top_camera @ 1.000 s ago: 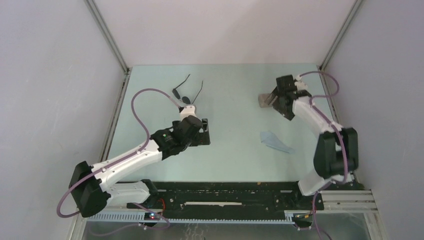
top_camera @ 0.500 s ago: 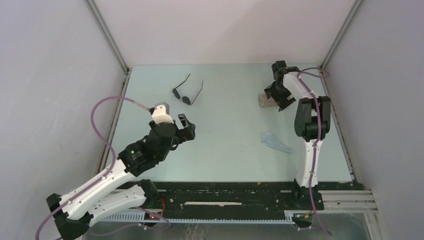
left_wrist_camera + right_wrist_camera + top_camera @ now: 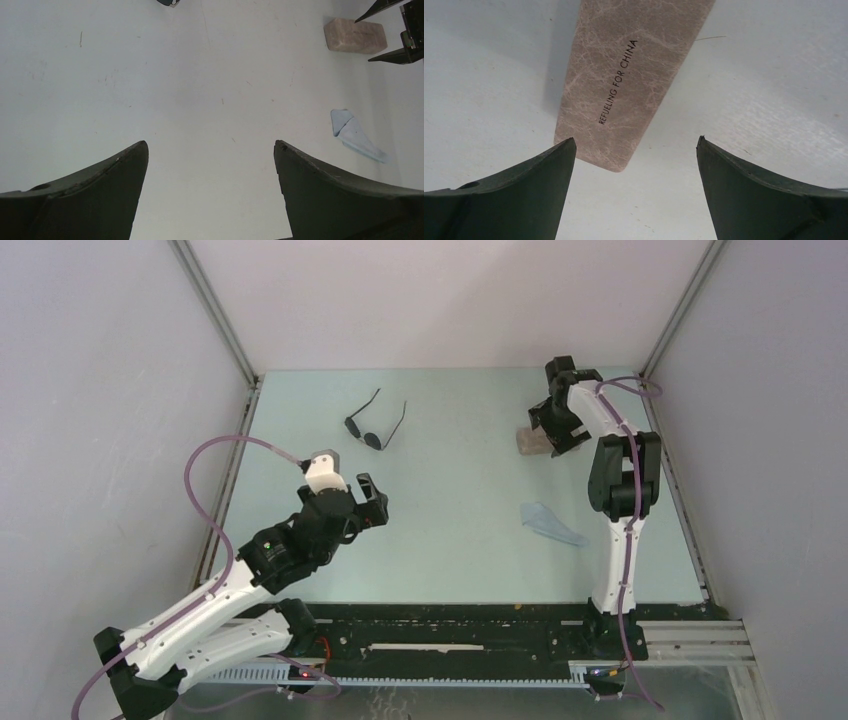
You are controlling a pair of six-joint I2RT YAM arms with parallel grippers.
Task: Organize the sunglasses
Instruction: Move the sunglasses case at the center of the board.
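Note:
The sunglasses (image 3: 372,428), thin black wire frame with dark oval lenses and temples unfolded, lie on the table at the back left. Only one lens tip shows at the top edge of the left wrist view (image 3: 169,2). My left gripper (image 3: 372,502) is open and empty, well in front of the sunglasses, above bare table (image 3: 210,145). My right gripper (image 3: 553,436) is open and empty, just above the near end of the closed oblong case (image 3: 527,441). In the right wrist view (image 3: 636,141) the case (image 3: 634,75) lies ahead of the fingers, toward the left one.
A folded light blue cloth (image 3: 550,522) lies right of centre, also seen in the left wrist view (image 3: 356,135). The case shows there too (image 3: 355,36), with the right gripper's fingers (image 3: 395,55) beside it. Grey walls enclose the table on the left, back and right.
The left arm pulled back toward its base and its gripper shifted left. The right arm swung upright and its gripper settled by the case. Little has moved in the last half second.

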